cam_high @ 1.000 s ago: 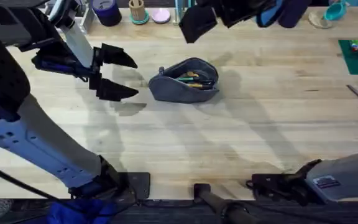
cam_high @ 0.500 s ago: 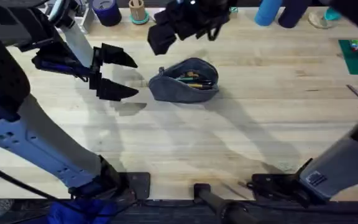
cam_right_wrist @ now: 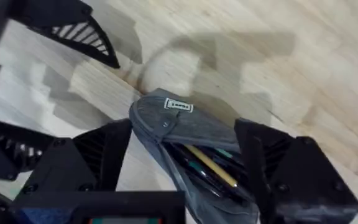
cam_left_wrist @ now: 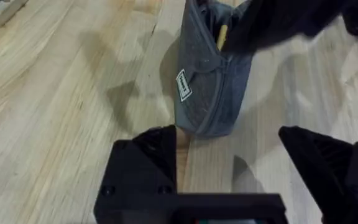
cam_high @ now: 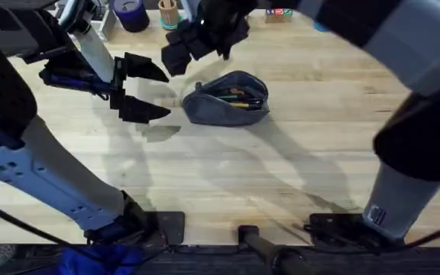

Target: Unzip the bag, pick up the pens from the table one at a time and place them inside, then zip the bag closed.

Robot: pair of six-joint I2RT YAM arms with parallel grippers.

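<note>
The blue-grey bag (cam_high: 228, 99) lies unzipped on the table (cam_high: 319, 160), about midway across. A yellow pen (cam_high: 236, 93) and darker items lie inside it. My left gripper (cam_high: 142, 91) hovers open just left of the bag's end, holding nothing. In the left wrist view the bag (cam_left_wrist: 205, 93) stands ahead of the gripper (cam_left_wrist: 229, 168). My right gripper (cam_high: 195, 42) hangs open above the bag's back left end. In the right wrist view its fingers (cam_right_wrist: 92, 158) straddle the open bag (cam_right_wrist: 179, 121), and the yellow pen (cam_right_wrist: 213, 165) shows in the mouth.
A dark blue cup (cam_high: 132, 14) and a wooden holder (cam_high: 169, 14) stand at the table's back left. The right arm (cam_high: 403, 69) crosses the right half of the overhead view, large and dark. Bare wood lies in front of the bag.
The right arm has swept leftward along the back of the table, and its gripper now hangs over the bag's left end. The left gripper and the bag have stayed put.
</note>
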